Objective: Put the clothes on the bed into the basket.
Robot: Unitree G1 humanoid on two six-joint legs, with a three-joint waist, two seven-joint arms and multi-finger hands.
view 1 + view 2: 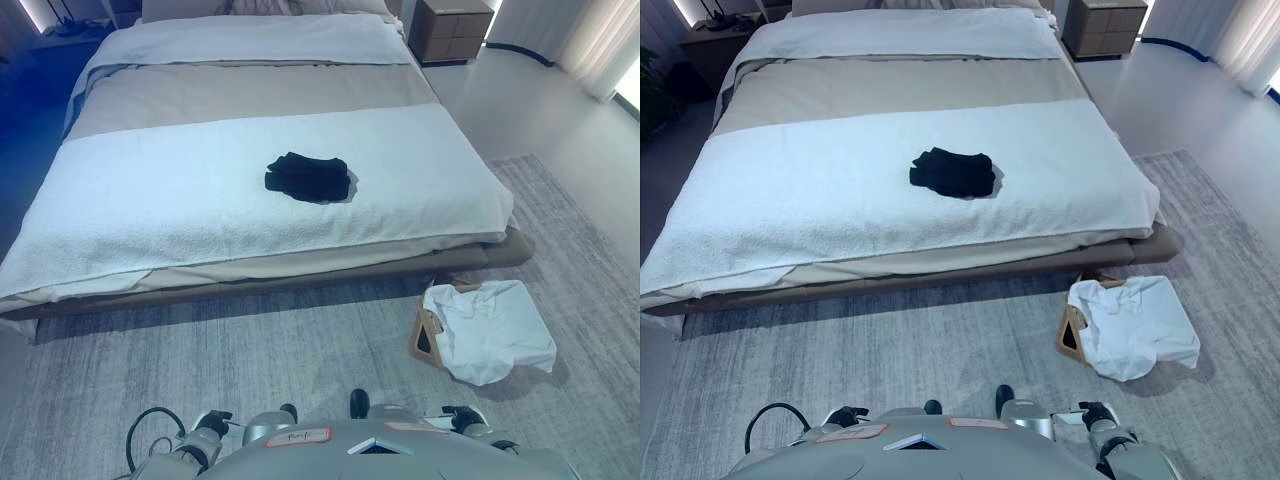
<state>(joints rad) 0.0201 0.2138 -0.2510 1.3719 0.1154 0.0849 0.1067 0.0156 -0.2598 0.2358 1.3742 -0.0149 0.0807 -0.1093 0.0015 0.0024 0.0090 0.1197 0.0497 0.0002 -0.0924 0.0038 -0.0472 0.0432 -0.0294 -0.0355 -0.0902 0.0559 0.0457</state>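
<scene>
Fingers on both my hands are fully spread. 1 black garment [309,177] lies mid-bed [180,190]; the basket [432,330], draped in white cloth [495,328], sits on the rug [250,360] to my right. I should step close, then gather the whole bundle.

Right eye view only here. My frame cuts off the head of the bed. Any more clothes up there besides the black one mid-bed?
Observer: The left eye view reaches a little further. Pillows lie along the head, with no garment on them that I can see. The black garment is the only one on the bed.
Operator: Nightstand top is cropped for me too.
Observer: The nightstand top is cropped here too. I see nothing lying on it.
</scene>
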